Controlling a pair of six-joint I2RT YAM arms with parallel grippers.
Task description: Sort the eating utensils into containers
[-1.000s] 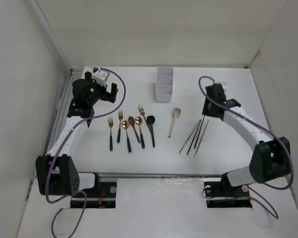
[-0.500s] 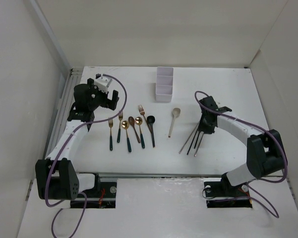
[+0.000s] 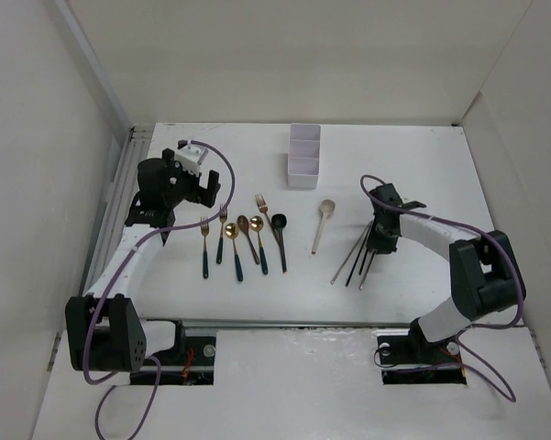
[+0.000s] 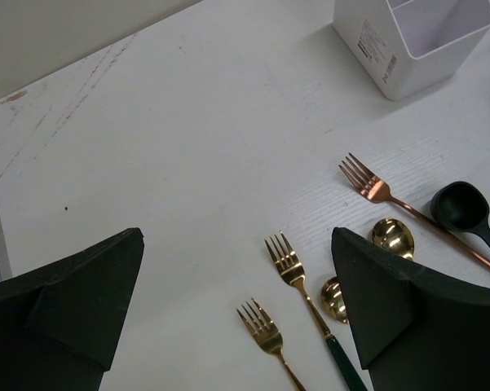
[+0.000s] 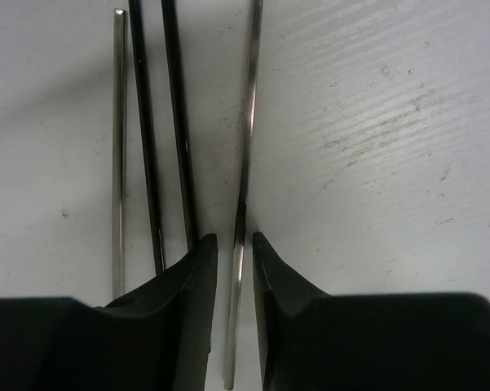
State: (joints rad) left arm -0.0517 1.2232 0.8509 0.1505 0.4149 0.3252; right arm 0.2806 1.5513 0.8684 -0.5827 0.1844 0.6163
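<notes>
Gold forks [image 3: 204, 240] and spoons [image 3: 233, 238] with dark handles, a copper fork [image 3: 263, 205] and a black spoon [image 3: 280, 223] lie in a row at centre left. A pale spoon [image 3: 324, 216] lies to their right. The white organizer [image 3: 303, 156] stands behind them. My left gripper [image 3: 198, 183] is open and empty above two gold forks [image 4: 289, 265]. My right gripper [image 3: 379, 244] is low over the chopsticks [image 3: 356, 253]. Its fingers [image 5: 200, 269] straddle one grey chopstick [image 5: 249, 122] with a narrow gap on each side; the chopstick lies on the table.
Two black chopsticks [image 5: 173, 122] and another grey one [image 5: 119, 122] lie just left of my right fingers. The organizer corner [image 4: 416, 41] shows at the left wrist view's top right. White walls enclose the table on three sides.
My right gripper came down and nearer from behind the chopsticks and now sits over their far ends, around one grey chopstick. My left gripper shifted slightly toward the forks.
</notes>
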